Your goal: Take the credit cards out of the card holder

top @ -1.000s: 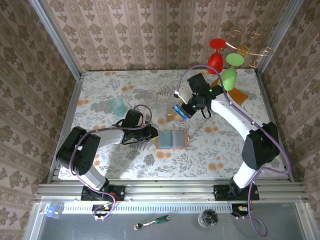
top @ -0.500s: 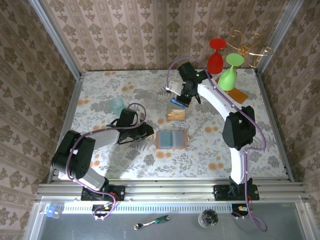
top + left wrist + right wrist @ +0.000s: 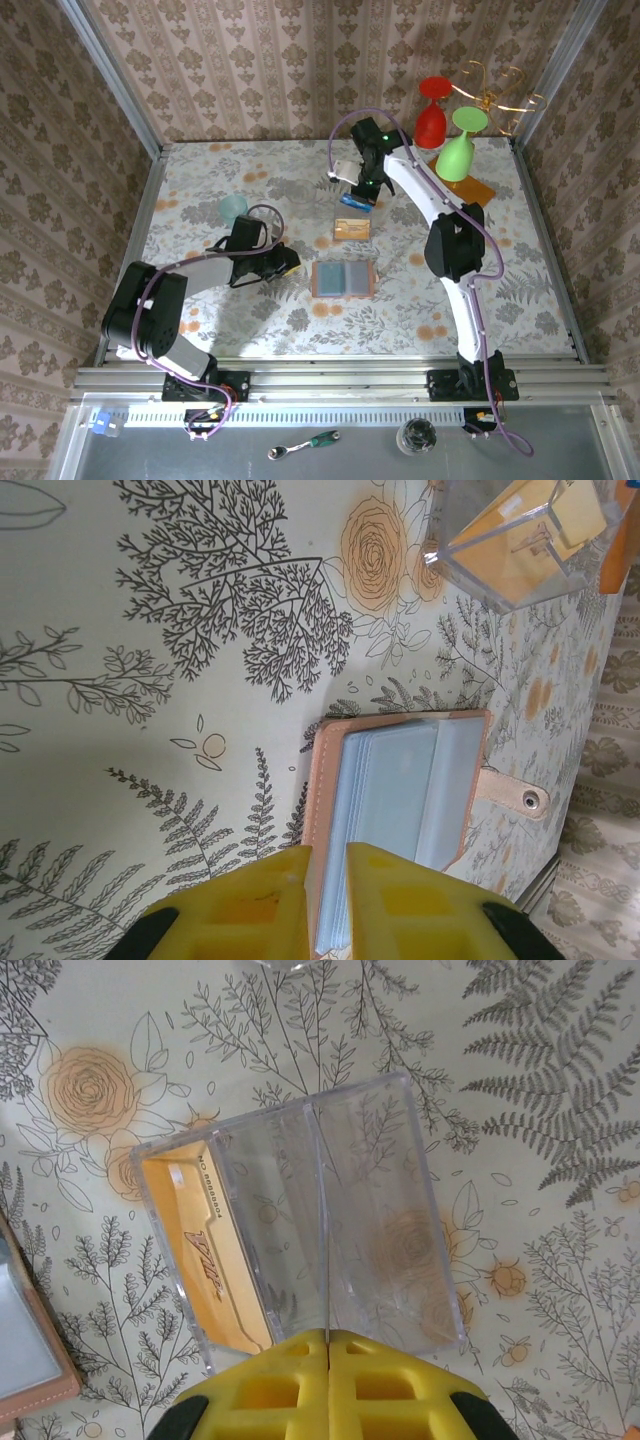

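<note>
card holder (image 3: 343, 279) lies open on table (image 3: 200, 190), grey-blue side up. In the left wrist view its near end is cut off behind the left claw (image 3: 328, 870). Left claw sits just left of card holder, apart from it: almost clenched, thin slit, nothing in it. Right claw (image 3: 357, 192) is beyond card holder, clenched on blue-teal card (image 3: 355, 201). That card is mostly hidden under the claw, and in the right wrist view it is only a thin edge-on line. Orange-tan card (image 3: 215, 1270) lies in clear case (image 3: 385, 1210), between card holder and right claw. Its print is too small to read.
</note>
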Robot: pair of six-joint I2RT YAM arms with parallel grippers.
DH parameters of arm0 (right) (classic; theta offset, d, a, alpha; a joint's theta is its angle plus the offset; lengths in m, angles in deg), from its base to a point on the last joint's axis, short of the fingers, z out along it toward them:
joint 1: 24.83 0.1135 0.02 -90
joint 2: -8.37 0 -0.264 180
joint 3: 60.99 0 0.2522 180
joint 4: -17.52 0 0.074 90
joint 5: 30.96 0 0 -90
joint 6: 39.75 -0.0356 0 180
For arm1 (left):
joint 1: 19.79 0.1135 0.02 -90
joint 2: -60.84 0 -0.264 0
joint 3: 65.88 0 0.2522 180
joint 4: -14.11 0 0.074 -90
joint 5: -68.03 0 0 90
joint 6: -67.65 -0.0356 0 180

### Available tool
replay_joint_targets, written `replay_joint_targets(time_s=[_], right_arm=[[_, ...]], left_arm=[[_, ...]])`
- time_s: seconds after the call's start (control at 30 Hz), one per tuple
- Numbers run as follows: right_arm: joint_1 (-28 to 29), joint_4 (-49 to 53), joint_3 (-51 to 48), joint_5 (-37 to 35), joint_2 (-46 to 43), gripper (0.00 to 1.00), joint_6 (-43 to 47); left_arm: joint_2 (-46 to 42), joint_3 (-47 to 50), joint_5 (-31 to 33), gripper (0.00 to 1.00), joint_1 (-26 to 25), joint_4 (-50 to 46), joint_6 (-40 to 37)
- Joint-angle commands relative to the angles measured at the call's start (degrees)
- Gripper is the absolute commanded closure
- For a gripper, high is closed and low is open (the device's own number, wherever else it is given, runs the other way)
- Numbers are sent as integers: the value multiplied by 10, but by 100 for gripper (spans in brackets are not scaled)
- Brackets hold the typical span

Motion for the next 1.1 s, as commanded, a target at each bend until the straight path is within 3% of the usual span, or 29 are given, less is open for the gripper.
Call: replay_joint_targets(time_s=[0.0, 0.37, 0.97, 1.07], right_arm=[[-2, 60, 38, 10, 26, 100, 30], [-1, 127, 85, 36, 73, 100, 68], [11, 127, 65, 57, 97, 100, 86], [12, 120, 65, 56, 98, 91, 80]], left_arm=[[-10, 7, -13, 82, 9, -12, -16], [-14, 6, -20, 82, 23, -27, -27], [-19, 6, -20, 82, 28, -35, -31], [-19, 6, -20, 82, 29, -35, -31]])
